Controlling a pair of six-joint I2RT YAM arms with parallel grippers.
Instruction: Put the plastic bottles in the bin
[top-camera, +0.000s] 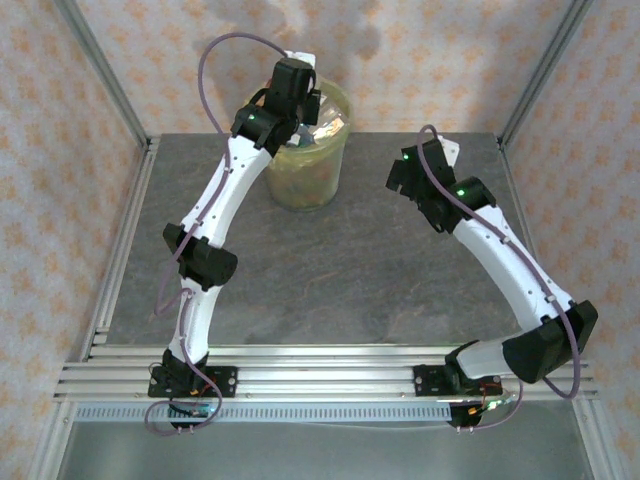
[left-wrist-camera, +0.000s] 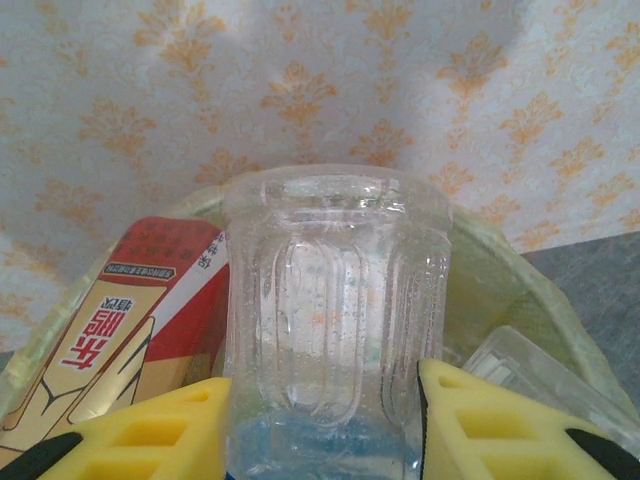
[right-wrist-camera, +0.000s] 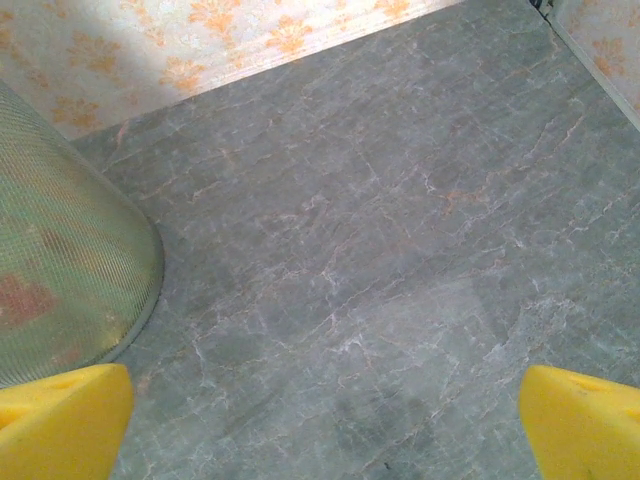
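The left claw (left-wrist-camera: 325, 430) has its yellow pads (left-wrist-camera: 150, 430) closed against the two sides of a clear bottle (left-wrist-camera: 330, 290), which runs straight out from between them. The bottle is see-through and ribbed along its length. It has a bluish tint at the near end, and its round end faces away. Just left of it, lower down in the bin (left-wrist-camera: 545, 290), a red printed carton (left-wrist-camera: 140, 310) lies tilted. To the right, a clear plastic piece (left-wrist-camera: 530, 370) rests against the yellowish liner. The held bottle sits over the bin's mouth, with patterned wallpaper (left-wrist-camera: 300, 80) behind it. The right claw (right-wrist-camera: 325, 420) stands wide open and empty above the grey table (right-wrist-camera: 380, 230), with the bin's side at its left.
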